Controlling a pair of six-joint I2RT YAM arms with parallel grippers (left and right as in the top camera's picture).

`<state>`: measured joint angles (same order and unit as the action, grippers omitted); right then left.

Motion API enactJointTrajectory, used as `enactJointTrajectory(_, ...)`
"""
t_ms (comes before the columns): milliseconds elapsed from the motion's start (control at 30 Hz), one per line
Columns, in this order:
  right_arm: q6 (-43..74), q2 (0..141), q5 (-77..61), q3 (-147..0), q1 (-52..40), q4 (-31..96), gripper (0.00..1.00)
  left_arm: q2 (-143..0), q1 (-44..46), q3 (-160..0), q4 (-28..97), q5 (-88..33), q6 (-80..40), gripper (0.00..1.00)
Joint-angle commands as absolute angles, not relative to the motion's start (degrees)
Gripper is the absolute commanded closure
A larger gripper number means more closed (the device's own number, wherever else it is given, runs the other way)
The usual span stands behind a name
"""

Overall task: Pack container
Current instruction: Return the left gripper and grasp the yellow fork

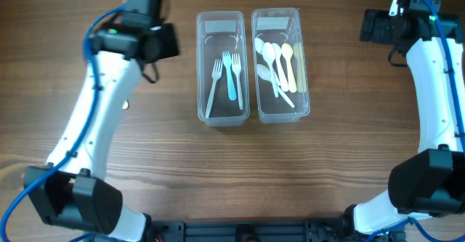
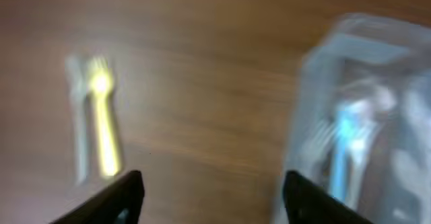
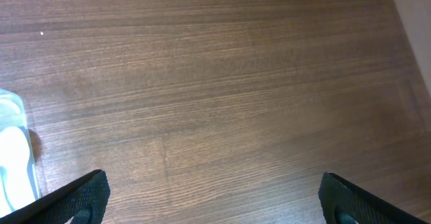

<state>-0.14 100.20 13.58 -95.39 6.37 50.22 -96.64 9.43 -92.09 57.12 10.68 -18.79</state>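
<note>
Left gripper: jaws spread, nothing between them, nothing touched. View blurred. On the tabletop, ahead and to the left of its fingers, a yellow fork and a pale fork lie side by side. Ahead to the right stands the left container, clear plastic and oblong, holding a blue fork and white forks. The right container, of the same make, stands just beside it with white and yellow spoons inside. Right gripper: jaws wide apart, empty, over tabletop, with the right container's corner at the left edge of its view.
</note>
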Motion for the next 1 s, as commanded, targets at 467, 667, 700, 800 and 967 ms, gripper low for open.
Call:
enactJointTrajectory(467,-0.7,100.0,14.6,-96.1,6.2,50.2,0.00,-97.4,-8.6,-70.3,42.4,12.5,-23.0,0.29)
enactJointTrajectory(667,-0.7,100.0,14.6,-96.1,6.2,50.2,0.00,-101.2,-9.0,-68.6,36.8,10.8,-22.9,0.31)
enactJointTrajectory(700,-0.7,100.0,14.6,-96.1,6.2,50.2,0.00,-102.3,-9.0,-68.6,35.9,9.9,-23.0,0.32)
enactJointTrajectory(800,-0.7,100.0,14.6,-96.1,6.2,50.2,0.00,-105.5,-9.0,-68.6,33.1,7.5,-22.9,0.34)
enactJointTrajectory(967,-0.7,100.0,14.6,-96.1,6.2,50.2,0.00,-109.4,-9.0,-68.6,29.7,7.3,-22.9,0.36)
